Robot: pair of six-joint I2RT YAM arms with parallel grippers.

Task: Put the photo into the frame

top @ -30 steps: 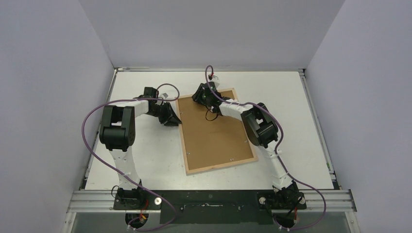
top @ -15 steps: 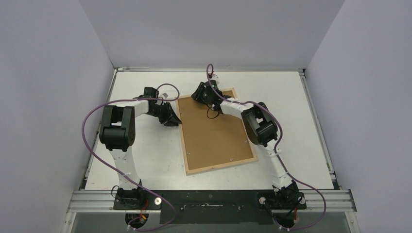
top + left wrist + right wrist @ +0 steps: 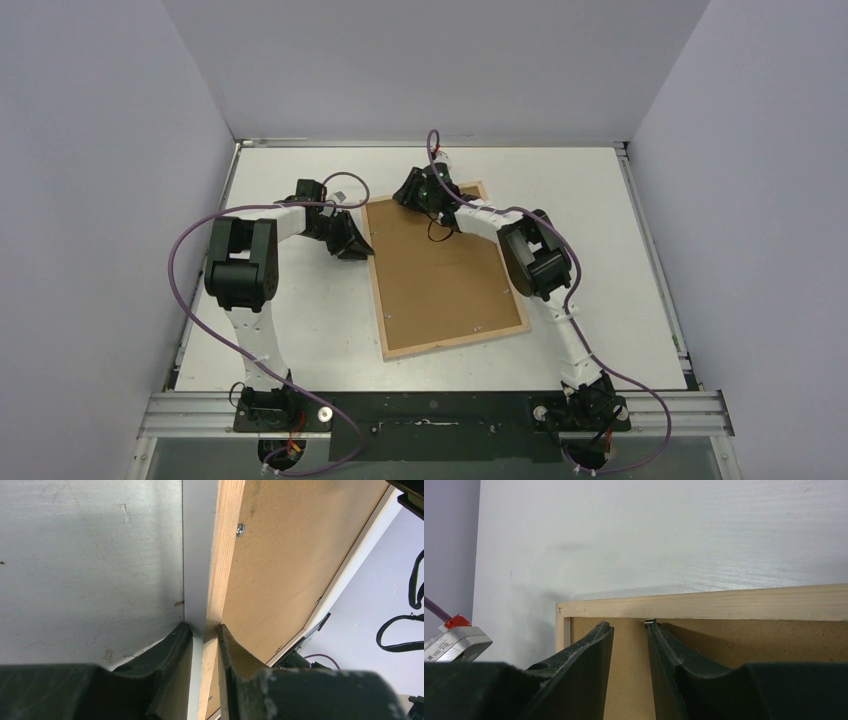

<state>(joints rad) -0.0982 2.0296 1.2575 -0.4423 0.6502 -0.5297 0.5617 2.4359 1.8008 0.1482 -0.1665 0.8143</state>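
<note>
The frame point(image 3: 455, 343) lies face down on the table, its light wood back up, with a brown backing board point(image 3: 440, 280) inside it. The photo is hidden. My left gripper point(image 3: 358, 247) is shut on the frame's left rail point(image 3: 222, 555), one finger on each side of it point(image 3: 205, 628). My right gripper point(image 3: 415, 195) hovers at the far left corner, over the backing board point(image 3: 749, 640). Its jaws point(image 3: 629, 625) stand slightly apart with nothing between them. Its right fingertip touches a small metal tab point(image 3: 650, 622) under the far rail point(image 3: 724, 604).
The white table point(image 3: 600, 230) is walled in by grey panels on three sides. A screw point(image 3: 240, 529) sits in the board near the left rail. Purple cables loop beside both arms point(image 3: 180, 270).
My right gripper has crept slightly toward the frame's far edge. The left arm and the frame have not moved.
</note>
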